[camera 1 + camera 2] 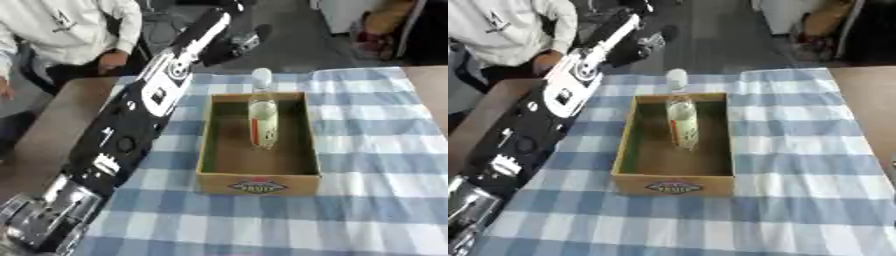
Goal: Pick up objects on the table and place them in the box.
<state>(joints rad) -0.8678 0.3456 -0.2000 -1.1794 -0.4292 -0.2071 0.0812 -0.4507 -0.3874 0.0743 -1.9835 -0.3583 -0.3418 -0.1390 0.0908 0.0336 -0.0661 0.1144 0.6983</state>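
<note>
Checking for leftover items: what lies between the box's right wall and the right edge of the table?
Only bare checked cloth lies between the box and that edge; the left eye view shows it. The bottle is inside the box.

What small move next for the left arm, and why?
Probably draw the left hand back toward the body: the clear white-capped plastic bottle already stands inside the open cardboard box, and the hand hangs past the box's far wall, apart from it.

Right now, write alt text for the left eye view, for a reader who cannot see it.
A clear bottle with a white cap stands inside an open cardboard box on a blue-and-white checked tablecloth. The robot's left arm stretches up the view's left side, past the box, toward the table's far edge.
</note>
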